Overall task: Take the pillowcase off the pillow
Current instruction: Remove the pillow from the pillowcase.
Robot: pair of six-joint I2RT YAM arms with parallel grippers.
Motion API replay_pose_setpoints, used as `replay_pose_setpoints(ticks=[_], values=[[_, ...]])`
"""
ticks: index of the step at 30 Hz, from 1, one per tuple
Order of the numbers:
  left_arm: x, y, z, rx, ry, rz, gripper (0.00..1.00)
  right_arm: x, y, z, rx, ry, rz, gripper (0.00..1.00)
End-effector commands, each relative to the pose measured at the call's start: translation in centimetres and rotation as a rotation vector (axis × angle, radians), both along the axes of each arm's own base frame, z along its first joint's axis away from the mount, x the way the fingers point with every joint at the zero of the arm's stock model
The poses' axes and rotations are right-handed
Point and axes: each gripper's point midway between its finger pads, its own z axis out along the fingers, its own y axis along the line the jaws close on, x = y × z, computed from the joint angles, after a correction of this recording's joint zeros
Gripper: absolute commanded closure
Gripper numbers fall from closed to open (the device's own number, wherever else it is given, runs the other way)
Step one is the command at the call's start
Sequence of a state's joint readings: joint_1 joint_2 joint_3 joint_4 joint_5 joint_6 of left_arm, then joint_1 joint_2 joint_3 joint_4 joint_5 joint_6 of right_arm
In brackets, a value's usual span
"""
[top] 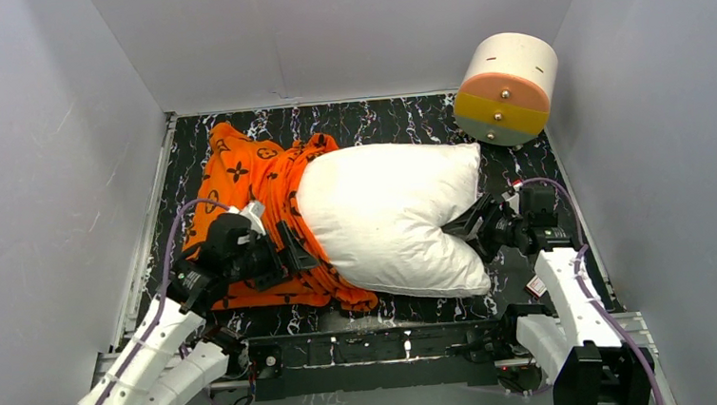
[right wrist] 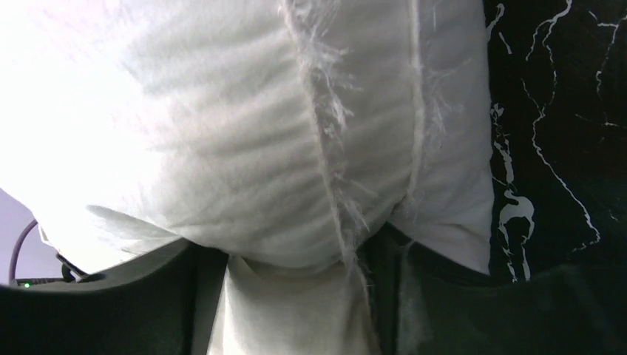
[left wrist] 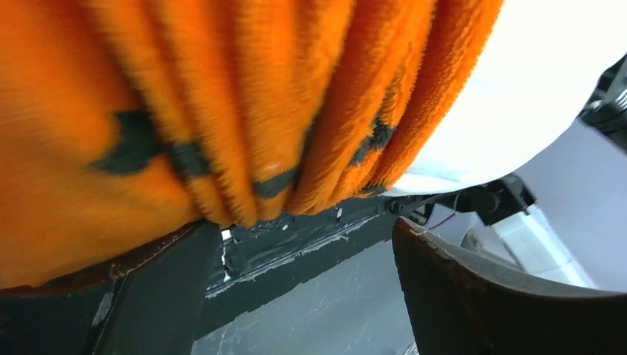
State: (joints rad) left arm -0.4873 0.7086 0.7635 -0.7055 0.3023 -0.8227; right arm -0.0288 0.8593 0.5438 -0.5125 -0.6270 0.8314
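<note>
At pillow (top: pixel 384 210) edge right tool (top: pixel 461 226) closes on it; left tool (left wrist: pixel 299 237) gapes beneath pillowcase (top: pixel 248 172), tips half-hidden

You have the pillow (top: pixel 389 215) lying across the black marbled table (top: pixel 378 120), its left end tucked inside the orange pillowcase (top: pixel 248 177), which is bunched around it and trails toward the far left. Your left gripper (top: pixel 289 248) sits against the bunched near edge; your right gripper (top: pixel 463 226) presses into a deep dent in the pillow's right edge. A white-and-orange drum (top: pixel 507 87) leans in the far right corner.
</note>
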Motion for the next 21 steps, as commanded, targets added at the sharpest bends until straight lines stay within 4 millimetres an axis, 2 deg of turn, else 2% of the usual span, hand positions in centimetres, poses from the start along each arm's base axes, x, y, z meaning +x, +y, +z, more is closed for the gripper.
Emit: replay_pose_setpoints(ticks=[1,3,5,7,9,11,12,15,19,20,21], values=[[1.2,-2.3,-1.6,0.069,-0.001,0.030,0.16,1.4,0.5,0.5,0.041,-0.043,0.007,0.34],[1.5,-3.4,-2.3,0.139,-0.018,0.024,0.15,1.6,0.5,0.5,0.045,-0.048,0.009,0.43],[2.2,-4.1,-2.9,0.199,-0.058,0.033,0.15,2.0,0.4,0.7,0.039,-0.059,0.001,0.56],[2.8,-4.6,-3.5,0.231,-0.074,0.024,0.17,2.6,0.1,1.2,0.021,-0.086,-0.017,0.75],[3.1,-4.6,-4.2,0.286,-0.081,-0.005,0.28,3.5,-0.6,2.0,-0.022,-0.120,-0.053,0.87],[3.1,-3.4,-5.1,0.368,-0.067,0.002,0.46,4.6,-1.6,2.7,-0.079,-0.154,-0.097,0.98],[3.1,-2.5,-5.5,0.406,-0.065,0.013,0.56,5.1,-2.1,3.0,-0.108,-0.165,-0.115,1.00],[2.5,0.6,-6.4,0.509,-0.065,0.065,0.74,6.7,-3.2,3.8,-0.179,-0.180,-0.137,1.00],[1.6,6.7,-6.8,0.721,-0.068,0.191,0.88,9.4,-4.1,5.4,-0.213,-0.208,-0.149,1.00],[1.4,7.5,-6.4,0.732,-0.066,0.238,0.90,10.1,-4.2,5.7,-0.216,-0.219,-0.152,1.00],[1.9,7.0,-5.8,0.715,-0.105,0.205,0.90,11.0,-4.3,6.4,-0.211,-0.244,-0.155,1.00]])
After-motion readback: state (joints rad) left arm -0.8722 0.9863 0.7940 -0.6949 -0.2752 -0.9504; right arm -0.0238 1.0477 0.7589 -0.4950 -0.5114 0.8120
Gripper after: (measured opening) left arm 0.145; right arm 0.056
